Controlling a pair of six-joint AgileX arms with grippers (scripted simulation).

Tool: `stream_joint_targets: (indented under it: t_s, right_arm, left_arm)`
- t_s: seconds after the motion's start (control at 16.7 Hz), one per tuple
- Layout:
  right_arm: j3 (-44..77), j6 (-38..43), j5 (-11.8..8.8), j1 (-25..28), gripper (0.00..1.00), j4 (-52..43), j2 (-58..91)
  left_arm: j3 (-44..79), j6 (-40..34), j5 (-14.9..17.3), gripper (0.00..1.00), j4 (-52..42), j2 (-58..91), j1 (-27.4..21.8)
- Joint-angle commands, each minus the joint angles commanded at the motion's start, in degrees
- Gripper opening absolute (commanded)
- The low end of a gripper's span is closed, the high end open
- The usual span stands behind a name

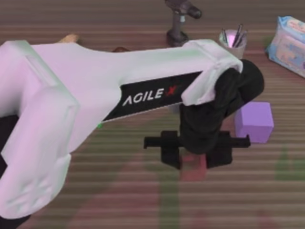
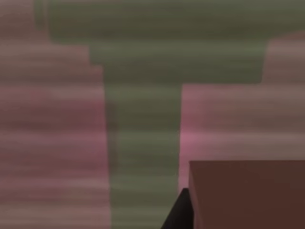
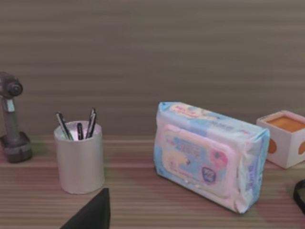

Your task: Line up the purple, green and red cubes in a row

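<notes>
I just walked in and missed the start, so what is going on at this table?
The left arm reaches across the table, its gripper directly over the red cube; the fingers are hidden there, but the left wrist view shows one dark finger right beside the cube. The purple cube sits apart to the right. No green cube shows. The right arm is out of the top view, facing a pen cup and a wipes pack.

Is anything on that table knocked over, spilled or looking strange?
Nothing stands out. The pen cup, wipes pack and drill stand upright, unspilled. The purple cube sits flat. The left gripper is over the red cube. No green cube shows.
</notes>
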Motion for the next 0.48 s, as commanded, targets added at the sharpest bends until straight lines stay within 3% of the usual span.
stream_joint_targets:
  t_s: [0.24,0.48]
  right_arm:
    - [0.0,0.0,0.0,0.0,1.0,0.0,0.0]
    - [0.0,0.0,0.0,0.0,1.0,0.0,0.0]
  left_arm:
    - [3.5,-7.59,-0.5,0.0,-1.02,0.61,-6.22]
    - [3.64,-7.93,-0.54,0.0,-1.04,0.6,-6.5]
